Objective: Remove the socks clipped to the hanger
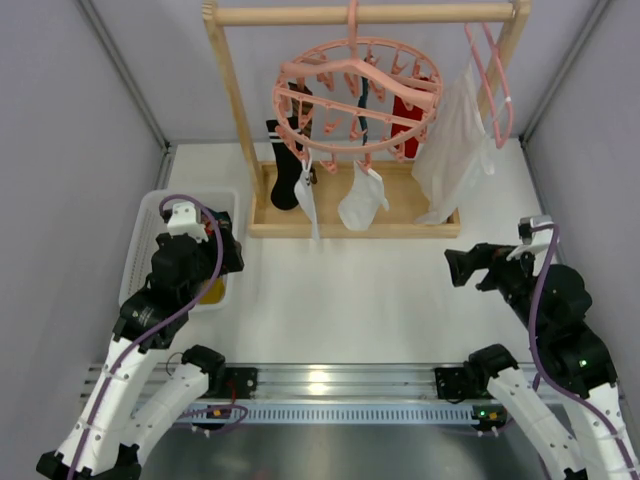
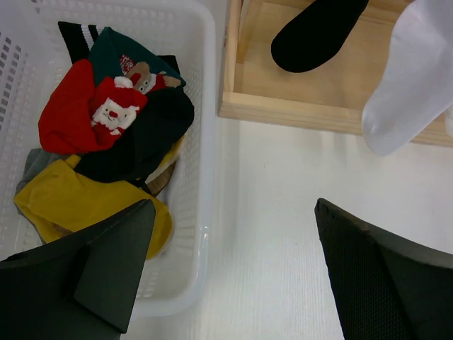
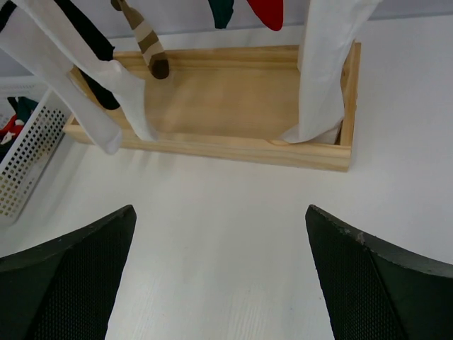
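The round pink ring hanger (image 1: 357, 95) hangs by its hook from the wooden rack. Clipped to it are a black sock with white cuff stripes (image 1: 285, 165), two white socks (image 1: 362, 198) (image 1: 307, 205), a dark teal sock (image 1: 362, 112) and a red sock (image 1: 405, 125). The right wrist view shows the white socks (image 3: 106, 92), a brown striped sock (image 3: 150, 46) and the teal (image 3: 225, 10) and red (image 3: 265, 8) tips. My left gripper (image 1: 228, 258) (image 2: 233, 269) is open and empty over the basket's right rim. My right gripper (image 1: 460, 268) (image 3: 219, 276) is open and empty above the table, right of the rack.
A white basket (image 1: 150, 225) (image 2: 202, 85) at the left holds red, yellow, black and teal socks. The wooden rack's base tray (image 1: 355, 228) (image 3: 241, 149) stands at the back. A large white garment (image 1: 455, 145) hangs from a plain pink hanger (image 1: 495, 80) at the right.
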`<state>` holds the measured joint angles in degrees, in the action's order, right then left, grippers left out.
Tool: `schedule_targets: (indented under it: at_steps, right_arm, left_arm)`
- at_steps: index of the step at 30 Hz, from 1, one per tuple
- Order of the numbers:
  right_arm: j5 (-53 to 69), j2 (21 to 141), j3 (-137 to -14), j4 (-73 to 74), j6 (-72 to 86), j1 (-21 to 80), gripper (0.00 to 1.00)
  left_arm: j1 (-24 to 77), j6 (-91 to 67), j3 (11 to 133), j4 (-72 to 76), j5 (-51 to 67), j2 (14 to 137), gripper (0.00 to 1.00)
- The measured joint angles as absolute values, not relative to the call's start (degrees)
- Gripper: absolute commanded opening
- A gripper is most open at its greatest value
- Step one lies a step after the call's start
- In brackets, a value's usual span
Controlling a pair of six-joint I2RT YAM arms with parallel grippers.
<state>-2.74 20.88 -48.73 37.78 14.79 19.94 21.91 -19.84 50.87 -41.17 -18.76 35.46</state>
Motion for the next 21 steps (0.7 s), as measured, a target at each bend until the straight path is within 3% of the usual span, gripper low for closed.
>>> schedule_targets:
  at_steps: [13, 21]
  right_arm:
    - [2.46, 18.02, -41.12, 28.93, 16.71, 19.94, 0.99]
    - [17.32, 30.22, -35.11, 8.69, 16.62, 19.86, 0.99]
  left_arm:
    - [21.91, -19.90, 50.87, -41.17, -18.74, 35.46, 0.98]
    - [21.91, -19.92, 50.87, -41.17, -18.46, 35.48, 0.98]
